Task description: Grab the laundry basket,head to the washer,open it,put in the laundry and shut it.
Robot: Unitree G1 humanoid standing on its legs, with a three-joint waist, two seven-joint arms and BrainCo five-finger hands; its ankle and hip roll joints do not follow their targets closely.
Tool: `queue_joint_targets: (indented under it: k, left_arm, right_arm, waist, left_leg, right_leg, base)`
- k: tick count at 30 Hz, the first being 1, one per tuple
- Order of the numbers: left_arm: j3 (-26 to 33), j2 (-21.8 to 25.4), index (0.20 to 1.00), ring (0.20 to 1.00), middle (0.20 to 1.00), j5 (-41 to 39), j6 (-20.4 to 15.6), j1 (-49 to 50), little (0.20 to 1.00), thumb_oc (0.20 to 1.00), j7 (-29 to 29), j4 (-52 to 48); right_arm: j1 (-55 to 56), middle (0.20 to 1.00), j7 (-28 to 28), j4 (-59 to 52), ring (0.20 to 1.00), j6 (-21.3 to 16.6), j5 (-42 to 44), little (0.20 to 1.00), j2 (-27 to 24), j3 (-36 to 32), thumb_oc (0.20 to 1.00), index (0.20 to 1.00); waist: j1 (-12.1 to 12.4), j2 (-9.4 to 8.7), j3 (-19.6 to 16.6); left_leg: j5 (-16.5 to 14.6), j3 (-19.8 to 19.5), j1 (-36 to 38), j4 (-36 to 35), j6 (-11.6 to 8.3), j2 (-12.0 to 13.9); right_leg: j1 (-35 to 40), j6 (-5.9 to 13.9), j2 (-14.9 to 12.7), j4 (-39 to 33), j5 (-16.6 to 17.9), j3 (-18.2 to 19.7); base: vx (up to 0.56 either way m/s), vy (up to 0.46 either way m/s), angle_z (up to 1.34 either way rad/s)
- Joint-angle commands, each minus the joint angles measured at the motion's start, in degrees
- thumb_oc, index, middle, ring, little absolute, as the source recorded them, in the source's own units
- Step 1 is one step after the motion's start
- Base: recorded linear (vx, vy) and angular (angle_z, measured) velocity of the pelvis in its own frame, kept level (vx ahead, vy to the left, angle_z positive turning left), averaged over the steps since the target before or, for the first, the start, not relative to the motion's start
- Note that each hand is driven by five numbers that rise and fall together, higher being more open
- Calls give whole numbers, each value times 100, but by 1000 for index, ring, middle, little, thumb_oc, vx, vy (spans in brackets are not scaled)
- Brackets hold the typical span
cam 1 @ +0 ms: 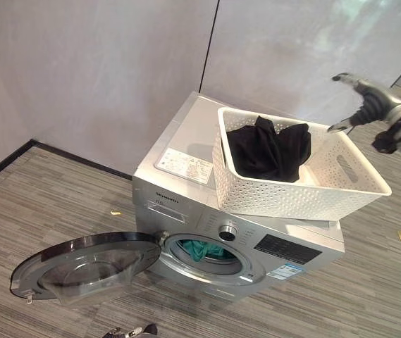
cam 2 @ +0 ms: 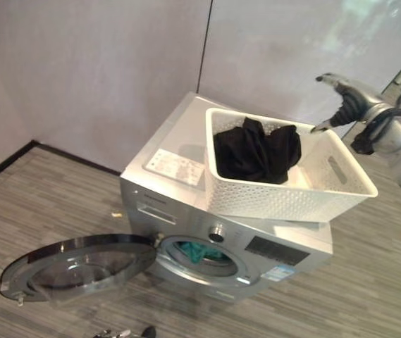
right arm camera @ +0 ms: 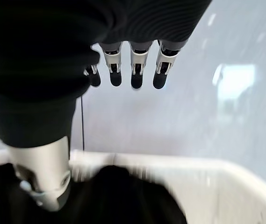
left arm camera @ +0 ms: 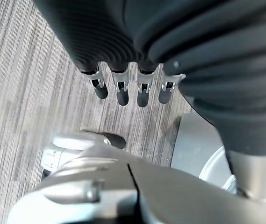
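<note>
1. The washer point(cam 1: 207, 211) stands by the wall with its round door point(cam 1: 80, 267) swung fully open and lying low toward the floor. Something teal point(cam 1: 201, 248) already sits inside the drum opening.
2. The white laundry basket point(cam 1: 306, 190) rests on top of the washer, toward its right side, and overhangs the front edge a little. To do this step well, the arm should not nudge the basket further over that edge.
3. A bundle of black clothing point(cam 1: 270, 148) lies in the back left part of the basket. This looks like the load that has yet to go in.
4. The right hand point(cam 2: 341, 95) hovers above the far right rim of the basket, fingers relaxed and spread, holding nothing. Its wrist camera looks across at the wall, with the black cloth at the bottom of the view.
5. The sensible move is to bring that hand down and to the left onto the middle of the bundle. It should gather a deep fold, not a loose edge, so the whole piece lifts out in one go.
6. The left hand point(left arm camera: 133, 88) hangs low over the floor, fingers straight and empty. It is free to steady the basket if needed.
</note>
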Motion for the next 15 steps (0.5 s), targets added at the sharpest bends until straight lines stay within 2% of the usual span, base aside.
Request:
queue_joint_targets:
  k: [1,7,8,12,13,15]
  left_arm:
    - [-357,-88,1000,1000,1000,-76,54,334,1000,1000,-276,269]
    - [-438,-98,1000,1000,1000,-218,81,297,1000,1000,-338,126]
    - [-493,-212,1000,1000,1000,-98,-39,523,1000,1000,-267,101]
    - [-334,-188,1000,1000,1000,6,-1,560,1000,1000,-214,161]
    - [-289,-185,1000,1000,1000,50,17,560,1000,1000,-228,189]
    - [-288,-160,1000,1000,1000,76,22,556,1000,1000,-224,184]
  right_arm:
    - [-404,1000,383,79,1000,233,463,1000,-268,289,1000,1000]
    - [-551,1000,709,-158,1000,332,452,1000,-129,731,1000,1000]
    - [-424,1000,661,-151,1000,364,398,1000,-80,644,1000,1000]
    - [-193,1000,752,-153,1000,474,403,1000,-93,523,1000,1000]
    - [226,1000,697,-159,1000,478,361,1000,57,270,1000,1000]
    - [337,1000,692,-169,1000,490,316,1000,106,186,1000,1000]
  waist:
    - [50,29,-177]
    - [80,-31,-154]
    - [101,-49,-118]
    - [175,-101,-66]
    - [209,-86,-14]
    - [234,-98,4]
  left_leg:
    - [-181,231,-59,12,78,37]
    - [-186,202,-96,12,82,39]
    - [-183,176,-120,12,86,32]
    - [-167,132,-175,12,84,27]
    - [-158,129,-200,12,91,28]
    - [-155,119,-211,12,94,26]
  right_leg:
    - [-221,184,139,-2,184,114]
    - [-262,191,123,-4,202,98]
    - [-281,187,125,-4,199,92]
    - [-312,191,114,-4,206,47]
    - [-332,195,105,-4,211,42]
    - [-339,195,102,-4,213,39]
  base:
    - [0,0,0]
    - [0,0,0]
    - [0,0,0]
    - [-8,-4,2]
    - [-13,-1,3]
    - [0,0,0]
